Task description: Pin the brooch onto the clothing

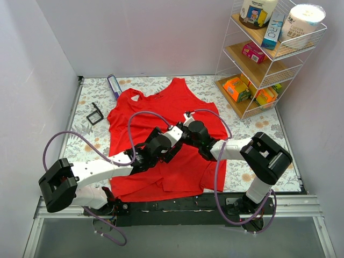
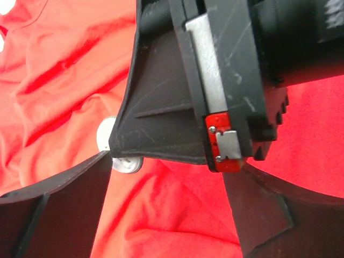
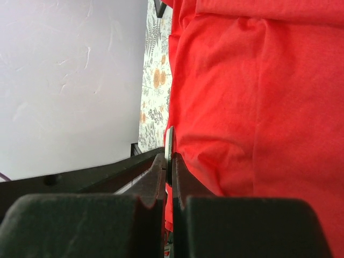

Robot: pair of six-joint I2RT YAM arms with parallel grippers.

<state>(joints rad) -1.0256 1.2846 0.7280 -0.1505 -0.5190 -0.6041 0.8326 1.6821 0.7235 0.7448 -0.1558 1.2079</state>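
The clothing (image 1: 161, 110), a bright red tank top, lies spread on the floral table. Over its middle both grippers meet tip to tip. My right gripper (image 3: 168, 161) is shut on the brooch (image 3: 170, 141), a thin disc seen edge-on against a fold of the red cloth (image 3: 252, 107). In the left wrist view the disc's pale rim (image 2: 105, 133) peeks past the right gripper's dark finger (image 2: 161, 123), with a small silvery round piece (image 2: 128, 164) just under it. My left gripper (image 2: 166, 209) stands open over the cloth, holding nothing.
A wire shelf rack (image 1: 269, 59) with boxes and bottles stands at the back right. A purple flat item (image 1: 114, 86) and a small black clip (image 1: 95, 113) lie left of the top. Purple cables loop over both arms.
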